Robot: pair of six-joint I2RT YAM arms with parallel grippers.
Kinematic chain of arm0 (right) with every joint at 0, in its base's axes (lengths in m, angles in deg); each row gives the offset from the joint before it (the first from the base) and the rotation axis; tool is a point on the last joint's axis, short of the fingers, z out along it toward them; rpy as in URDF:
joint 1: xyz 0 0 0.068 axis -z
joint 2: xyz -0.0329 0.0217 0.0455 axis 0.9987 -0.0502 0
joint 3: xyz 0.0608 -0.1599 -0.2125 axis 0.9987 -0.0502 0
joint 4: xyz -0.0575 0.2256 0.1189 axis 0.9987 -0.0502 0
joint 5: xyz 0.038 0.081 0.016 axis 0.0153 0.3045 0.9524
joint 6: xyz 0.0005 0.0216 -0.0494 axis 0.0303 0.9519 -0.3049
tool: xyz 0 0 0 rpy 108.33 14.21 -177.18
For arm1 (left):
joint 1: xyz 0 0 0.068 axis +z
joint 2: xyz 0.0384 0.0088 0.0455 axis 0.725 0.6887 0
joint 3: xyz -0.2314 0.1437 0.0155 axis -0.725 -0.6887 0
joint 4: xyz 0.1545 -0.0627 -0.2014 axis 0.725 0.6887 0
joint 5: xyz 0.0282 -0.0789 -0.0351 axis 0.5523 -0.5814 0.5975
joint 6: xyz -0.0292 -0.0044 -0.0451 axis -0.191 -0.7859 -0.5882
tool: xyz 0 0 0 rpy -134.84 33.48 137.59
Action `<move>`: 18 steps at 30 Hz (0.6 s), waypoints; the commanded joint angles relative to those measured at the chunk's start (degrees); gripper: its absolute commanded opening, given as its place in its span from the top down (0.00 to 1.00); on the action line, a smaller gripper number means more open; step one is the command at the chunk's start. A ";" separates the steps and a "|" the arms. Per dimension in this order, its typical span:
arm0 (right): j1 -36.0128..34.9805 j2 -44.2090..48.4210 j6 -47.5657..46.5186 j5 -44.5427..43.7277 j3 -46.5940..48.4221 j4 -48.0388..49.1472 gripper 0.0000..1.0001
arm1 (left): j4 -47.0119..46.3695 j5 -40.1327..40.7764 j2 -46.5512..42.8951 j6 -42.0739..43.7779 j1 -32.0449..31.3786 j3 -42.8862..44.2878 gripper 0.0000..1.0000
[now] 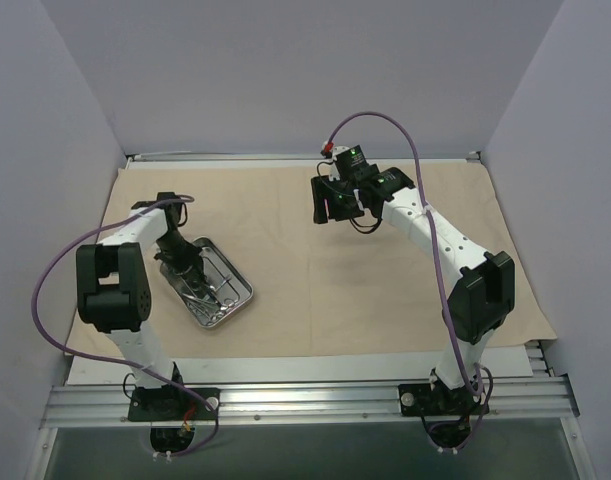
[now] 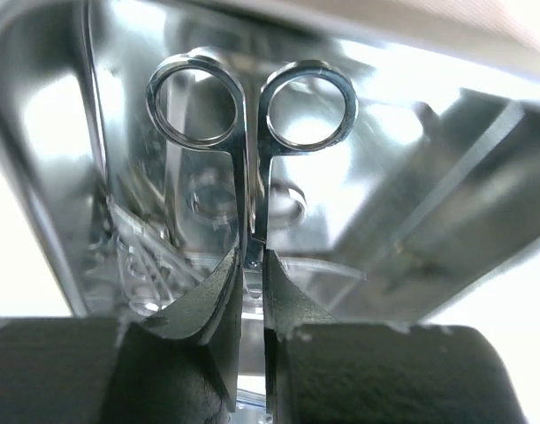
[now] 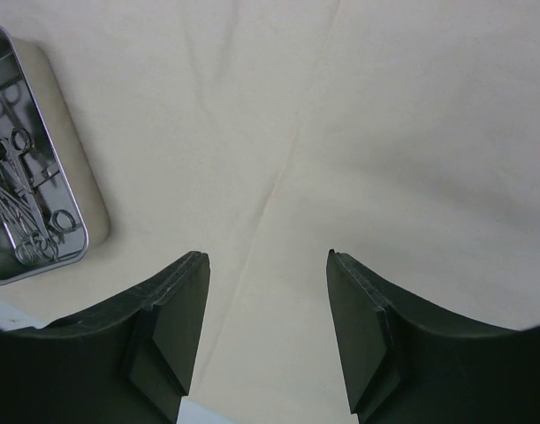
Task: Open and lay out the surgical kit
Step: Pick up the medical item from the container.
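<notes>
The beige cloth wrap [image 1: 315, 270] lies spread flat over the table. The shiny steel tray [image 1: 237, 274] sits on its left part with several silver ring-handled instruments [image 1: 210, 295] inside. My left gripper [image 1: 188, 268] is down in the tray. In the left wrist view its fingers [image 2: 212, 300] are shut on a pair of silver scissors [image 2: 250, 132] near the pivot, the two rings pointing away. My right gripper [image 1: 330, 203] hangs open and empty above the cloth's far middle; the right wrist view shows bare cloth [image 3: 340, 159] between its fingers and the tray [image 3: 71, 199] at left.
White walls close in the left, back and right sides. The cloth's front edge [image 1: 315, 348] ends before the metal rail [image 1: 305, 400] where the arm bases are bolted. A purple cable [image 1: 405, 140] loops above the right arm.
</notes>
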 commanded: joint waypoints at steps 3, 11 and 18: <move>0.22 0.69 -0.28 0.74 2.64 0.97 0.45 | 1.61 1.96 -5.93 3.37 -2.24 2.35 0.98; 0.04 0.42 0.68 0.91 2.21 1.94 0.45 | 1.87 1.61 -5.76 6.00 -3.12 3.31 0.98; 0.48 -4.76 -0.81 21.62 2.47 5.98 0.37 | -0.42 -5.07 -8.91 13.91 -8.47 5.86 0.98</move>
